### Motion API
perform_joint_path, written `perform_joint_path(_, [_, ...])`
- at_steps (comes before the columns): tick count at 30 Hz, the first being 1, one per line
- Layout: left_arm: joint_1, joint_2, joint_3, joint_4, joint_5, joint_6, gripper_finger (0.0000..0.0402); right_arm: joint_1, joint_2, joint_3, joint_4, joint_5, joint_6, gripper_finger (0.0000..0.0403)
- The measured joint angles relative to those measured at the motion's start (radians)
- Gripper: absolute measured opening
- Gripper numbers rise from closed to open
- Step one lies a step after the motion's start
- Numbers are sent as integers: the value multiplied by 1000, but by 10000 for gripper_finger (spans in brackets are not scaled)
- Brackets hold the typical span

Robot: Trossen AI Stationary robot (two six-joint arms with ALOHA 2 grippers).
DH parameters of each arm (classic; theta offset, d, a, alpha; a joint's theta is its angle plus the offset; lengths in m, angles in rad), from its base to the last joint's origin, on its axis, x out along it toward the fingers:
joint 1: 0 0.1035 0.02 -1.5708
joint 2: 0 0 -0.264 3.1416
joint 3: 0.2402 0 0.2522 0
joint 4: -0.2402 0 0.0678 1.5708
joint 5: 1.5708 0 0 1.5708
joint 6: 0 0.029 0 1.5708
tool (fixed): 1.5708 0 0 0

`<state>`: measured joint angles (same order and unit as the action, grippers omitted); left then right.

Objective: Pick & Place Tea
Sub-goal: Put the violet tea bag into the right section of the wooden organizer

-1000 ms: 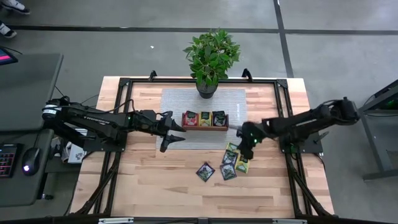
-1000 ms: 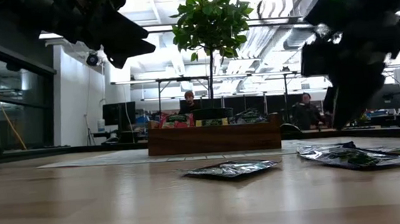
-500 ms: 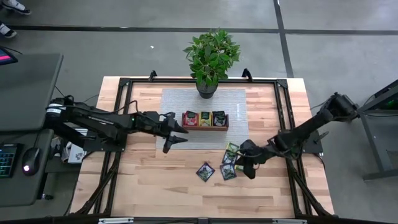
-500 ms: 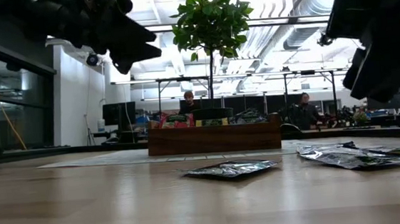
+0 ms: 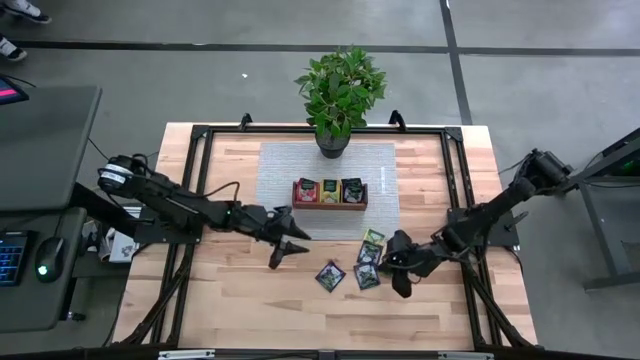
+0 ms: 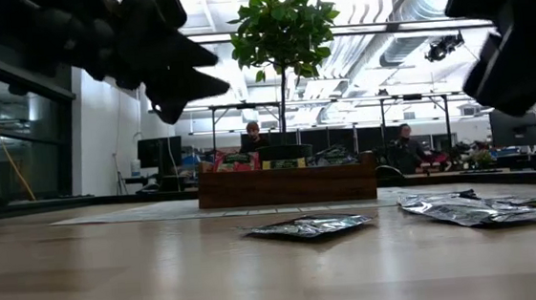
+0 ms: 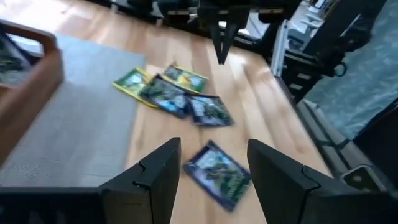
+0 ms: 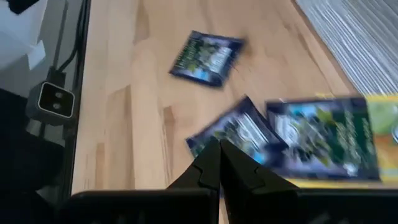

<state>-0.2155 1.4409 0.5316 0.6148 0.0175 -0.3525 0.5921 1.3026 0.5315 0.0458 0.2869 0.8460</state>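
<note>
Tray point(image 5: 330, 192) holds some tea, four sachets point(image 5: 366, 262) remain near the table's middle; left gripper point(image 5: 285, 243) open, right gripper point(image 5: 400, 276) clenched empty.

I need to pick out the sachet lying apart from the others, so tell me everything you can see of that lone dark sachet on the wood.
The lone sachet is a small flat square packet, dark blue-black with a green and white printed label in its middle and a glossy, foil-like look. It lies flat on the bare wooden table, turned cornerwise like a diamond, in front of the grey mat and just left of the overlapping sachets. Nothing touches it. The left gripper, open, hangs nearby.
</note>
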Motion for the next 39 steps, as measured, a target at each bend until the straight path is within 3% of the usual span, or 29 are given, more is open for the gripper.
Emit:
perform_joint_path(11, [-172, 7, 0, 11, -218, -80, 184, -10, 343, 234, 5, 3, -103, 0])
perform_joint_path(18, [-225, 64, 7, 3, -365, -222, 184, -21, 444, 301, 33, 30, -28, 0])
perform_joint_path(22, [-240, 158, 84, 4, -333, -254, 184, -31, 446, 313, 42, 80, -38, 0])
perform_joint_path(26, [-237, 261, 197, -30, -276, -227, 184, -50, 447, 311, 66, 58, -62, 0])
perform_joint_path(33, [-237, 351, 353, -256, -260, -228, 184, -68, 447, 305, 66, 29, -112, 0])
perform_joint_path(39, [-237, 361, 381, -408, -260, -265, 184, -95, 447, 305, 119, -18, -176, 0])
